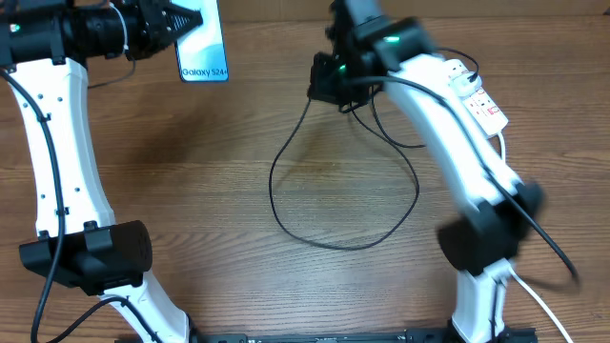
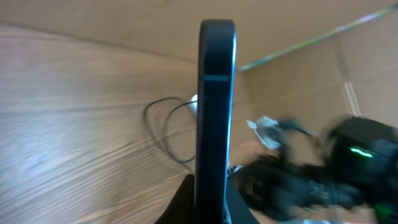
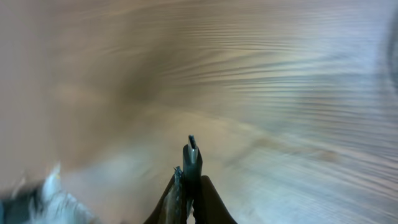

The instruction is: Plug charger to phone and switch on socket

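My left gripper [image 1: 181, 24] is shut on the phone [image 1: 203, 43] and holds it up at the back left, its light blue "Galaxy S24" screen showing. In the left wrist view the phone [image 2: 214, 106] stands edge-on between the fingers [image 2: 208, 205]. My right gripper [image 1: 329, 81] is shut on the connector tip [image 3: 191, 155] of the charger, whose thin black cable [image 1: 343, 243] loops over the middle of the table. The right fingers [image 3: 189, 199] pinch the tip upright. The white socket [image 1: 481, 95] with red switches lies at the back right, partly behind the right arm.
A white cord [image 1: 543, 310] runs off at the front right. The wooden table [image 1: 210, 191] carries both arm bases at its front edge. A cardboard wall [image 2: 298, 74] stands behind the table.
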You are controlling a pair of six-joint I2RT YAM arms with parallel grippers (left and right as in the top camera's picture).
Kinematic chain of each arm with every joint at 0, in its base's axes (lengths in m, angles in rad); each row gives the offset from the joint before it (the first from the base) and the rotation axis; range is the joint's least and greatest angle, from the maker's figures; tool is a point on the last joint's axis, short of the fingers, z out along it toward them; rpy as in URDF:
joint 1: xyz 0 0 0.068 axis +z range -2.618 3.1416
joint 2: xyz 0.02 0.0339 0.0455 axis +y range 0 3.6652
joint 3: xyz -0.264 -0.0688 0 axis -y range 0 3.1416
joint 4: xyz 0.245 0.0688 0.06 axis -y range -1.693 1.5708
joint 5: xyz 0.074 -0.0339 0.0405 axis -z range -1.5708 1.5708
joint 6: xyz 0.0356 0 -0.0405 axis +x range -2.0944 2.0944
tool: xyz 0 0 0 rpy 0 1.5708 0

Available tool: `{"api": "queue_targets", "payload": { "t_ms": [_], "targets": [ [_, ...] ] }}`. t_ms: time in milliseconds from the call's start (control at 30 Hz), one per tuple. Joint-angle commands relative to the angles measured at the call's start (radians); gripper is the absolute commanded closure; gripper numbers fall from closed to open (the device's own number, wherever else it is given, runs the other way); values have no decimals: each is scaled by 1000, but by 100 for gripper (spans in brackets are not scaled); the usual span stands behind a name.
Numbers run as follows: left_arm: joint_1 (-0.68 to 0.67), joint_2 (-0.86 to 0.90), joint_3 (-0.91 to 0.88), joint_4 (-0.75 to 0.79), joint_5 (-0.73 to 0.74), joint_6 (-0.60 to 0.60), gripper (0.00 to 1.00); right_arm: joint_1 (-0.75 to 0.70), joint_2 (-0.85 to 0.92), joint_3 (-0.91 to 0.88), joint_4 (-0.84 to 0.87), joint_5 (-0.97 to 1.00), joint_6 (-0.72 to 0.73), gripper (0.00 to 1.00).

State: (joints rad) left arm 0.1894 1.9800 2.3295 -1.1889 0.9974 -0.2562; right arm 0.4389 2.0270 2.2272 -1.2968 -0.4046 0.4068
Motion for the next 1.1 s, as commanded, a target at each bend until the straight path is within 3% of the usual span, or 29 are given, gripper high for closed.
{"api": "queue_targets", "payload": {
  "t_ms": [0, 200, 400, 600, 1067],
  "targets": [
    [15, -5, 7, 66, 229, -75, 96, 9, -108, 14, -29, -259, -248, 96],
    [12, -5, 7, 169, 417, -145, 96, 69, -164, 14, -103, -386, -400, 96],
    [9, -5, 7, 173, 496, -142, 96, 174, -164, -7, -84, -446, -536, 96],
    [-6, -5, 7, 168, 585, -109, 96, 221, -164, -7, -11, -446, -507, 96],
    [-50, -5, 7, 100, 585, -73, 96, 148, -164, -10, 164, -473, -301, 96]
  ]
}}
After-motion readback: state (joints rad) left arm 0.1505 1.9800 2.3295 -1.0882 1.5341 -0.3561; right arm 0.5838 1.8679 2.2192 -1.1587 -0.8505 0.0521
